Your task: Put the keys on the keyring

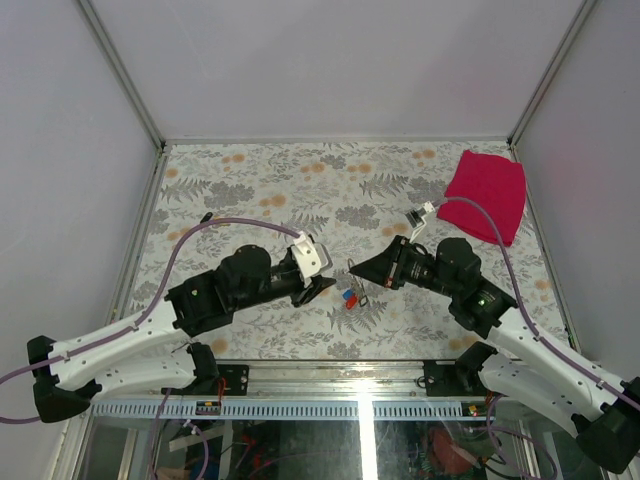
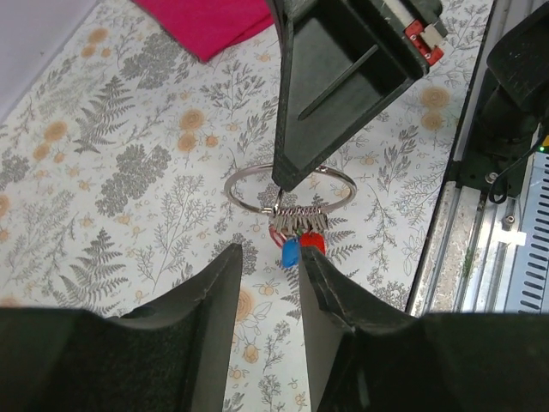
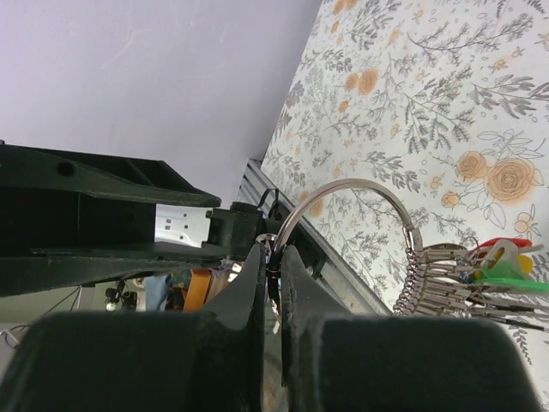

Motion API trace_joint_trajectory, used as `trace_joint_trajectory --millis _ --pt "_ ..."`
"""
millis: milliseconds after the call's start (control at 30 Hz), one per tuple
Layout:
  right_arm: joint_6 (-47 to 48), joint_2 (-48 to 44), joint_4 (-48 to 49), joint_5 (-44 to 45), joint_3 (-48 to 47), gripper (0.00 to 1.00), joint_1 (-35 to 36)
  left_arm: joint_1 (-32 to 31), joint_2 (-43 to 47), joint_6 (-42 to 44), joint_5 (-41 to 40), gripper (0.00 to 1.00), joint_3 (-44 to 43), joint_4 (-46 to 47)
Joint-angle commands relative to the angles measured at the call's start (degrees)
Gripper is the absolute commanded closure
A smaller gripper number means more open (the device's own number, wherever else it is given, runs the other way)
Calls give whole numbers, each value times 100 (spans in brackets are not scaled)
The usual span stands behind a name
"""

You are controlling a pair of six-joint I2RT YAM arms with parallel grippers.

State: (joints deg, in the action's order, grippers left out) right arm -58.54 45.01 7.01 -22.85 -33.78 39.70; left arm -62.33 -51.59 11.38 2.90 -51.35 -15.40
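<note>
A large silver keyring [image 2: 254, 170] hangs in my right gripper [image 2: 286, 178], which is shut on its wire. In the right wrist view the ring [image 3: 347, 183] arcs up from between the closed fingers [image 3: 273, 255]. Several keys [image 2: 299, 221] hang bunched on the ring, with blue [image 2: 291, 251] and red [image 2: 315, 244] heads lowest; green, red and yellow heads [image 3: 504, 268] show in the right wrist view. My left gripper [image 2: 270, 262] is open and empty, just short of the key bunch. In the top view the keys [image 1: 349, 297] lie between the left gripper [image 1: 325, 287] and the right gripper [image 1: 353, 267].
A red cloth [image 1: 487, 195] lies at the back right of the flower-patterned table [image 1: 260, 180]. White walls enclose three sides. A metal rail [image 1: 360, 405] runs along the near edge by the arm bases.
</note>
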Motion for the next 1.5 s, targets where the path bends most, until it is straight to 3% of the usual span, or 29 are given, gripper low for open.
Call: trace_joint_trajectory --millis 0,133,300,500,767,933,1467 --pt "-61 -212 587 333 -40 100 7 -40 24 -502 -356 65 121 595" --pt "-54 -318 410 567 -105 100 11 -39 -32 -742 -403 63 100 679" --pt "90 -456 -4 936 -228 100 11 -42 -114 -1300 -1105 54 162 808" --pt "185 -518 -780 1458 -561 100 11 -31 -575 -2021 -1882 46 -316 190" --pt "-76 -338 -1585 1512 -1040 100 11 7 -1066 -2912 -2083 44 -717 -403" --pt "-301 -602 -1561 1498 -1003 100 11 16 -1272 -3289 -2147 44 -883 -804" --pt "-696 -706 -1675 1277 -1110 100 11 12 -1431 -3373 -1901 41 -1164 -994"
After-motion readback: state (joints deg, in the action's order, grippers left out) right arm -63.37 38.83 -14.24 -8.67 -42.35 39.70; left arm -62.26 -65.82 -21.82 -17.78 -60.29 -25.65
